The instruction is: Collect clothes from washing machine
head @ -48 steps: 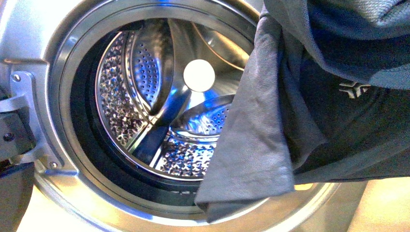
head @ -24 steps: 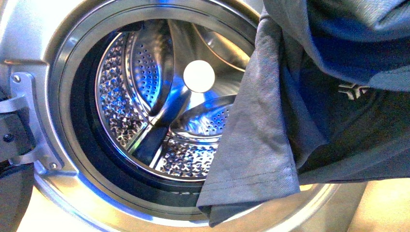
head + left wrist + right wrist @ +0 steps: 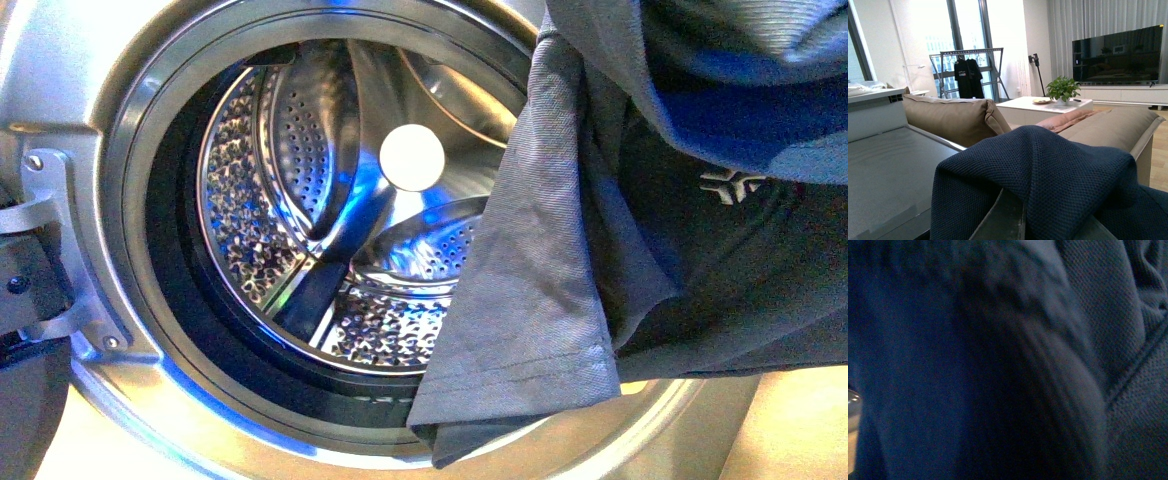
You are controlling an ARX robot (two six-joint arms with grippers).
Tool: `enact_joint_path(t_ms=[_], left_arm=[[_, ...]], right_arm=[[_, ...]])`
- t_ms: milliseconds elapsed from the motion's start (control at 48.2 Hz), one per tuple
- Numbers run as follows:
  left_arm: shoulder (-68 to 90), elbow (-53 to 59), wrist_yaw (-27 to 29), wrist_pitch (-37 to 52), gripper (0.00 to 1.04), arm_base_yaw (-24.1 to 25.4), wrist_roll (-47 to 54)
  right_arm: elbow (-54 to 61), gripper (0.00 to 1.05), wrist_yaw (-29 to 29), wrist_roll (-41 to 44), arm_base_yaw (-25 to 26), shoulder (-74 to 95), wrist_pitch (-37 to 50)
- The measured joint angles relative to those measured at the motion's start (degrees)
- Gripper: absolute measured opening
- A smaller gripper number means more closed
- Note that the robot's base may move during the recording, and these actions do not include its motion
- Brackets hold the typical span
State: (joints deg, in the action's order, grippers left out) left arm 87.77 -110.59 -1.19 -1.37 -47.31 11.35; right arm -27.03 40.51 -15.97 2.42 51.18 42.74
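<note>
Clothes hanging by the open hole of the washing machine (image 3: 70, 90)

Front view: shiny drum (image 3: 265, 210) full of little holes, looking bare inside; grey shirt (image 3: 540, 300) and a darker top (image 3: 740, 250) dangling in front of the right side of the hole. No jaws to see here. Left wrist view: the machine's grey body at the left, and a dark blue knit cloth (image 3: 1048, 170) draped up close, with a sofa (image 3: 948, 117) and a TV (image 3: 1118, 55) behind; left jaws showing only at the bottom edge, cloth between them, so cannot tell if spread or pinching. Right wrist view: only blue cloth (image 3: 998, 365) filling everything; right jaws hidden, cannot tell either. Probably soft, light and floppy, quick to droop and slip; best pinched at a thick bunched fold, not a thin edge.
</note>
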Motion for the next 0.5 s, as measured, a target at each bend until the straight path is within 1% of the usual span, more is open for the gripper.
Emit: enact_joint_path(t_ms=[83, 166, 311, 352, 497], left_arm=[[0.0, 0.0, 0.0, 0.0, 0.05, 0.0, 0.0], [0.0, 0.0, 0.0, 0.0, 0.05, 0.0, 0.0], [0.0, 0.0, 0.0, 0.0, 0.05, 0.0, 0.0], [0.0, 0.0, 0.0, 0.0, 0.05, 0.0, 0.0], [0.0, 0.0, 0.0, 0.0, 0.05, 0.0, 0.0]], right_arm=[[-1.7, 0.97, 0.1, -2.8, -3.9, 1.6, 1.2], [-2.3, 0.97, -0.2, -4.6, -6.7, 2.2, 1.7], [-2.8, 0.97, -2.9, -7.8, -13.6, 3.1, 2.1], [-2.9, 0.97, -3.9, -7.9, -15.7, 3.1, 2.1], [-3.5, 0.97, -6.6, -7.7, -20.0, 3.7, 1.4]])
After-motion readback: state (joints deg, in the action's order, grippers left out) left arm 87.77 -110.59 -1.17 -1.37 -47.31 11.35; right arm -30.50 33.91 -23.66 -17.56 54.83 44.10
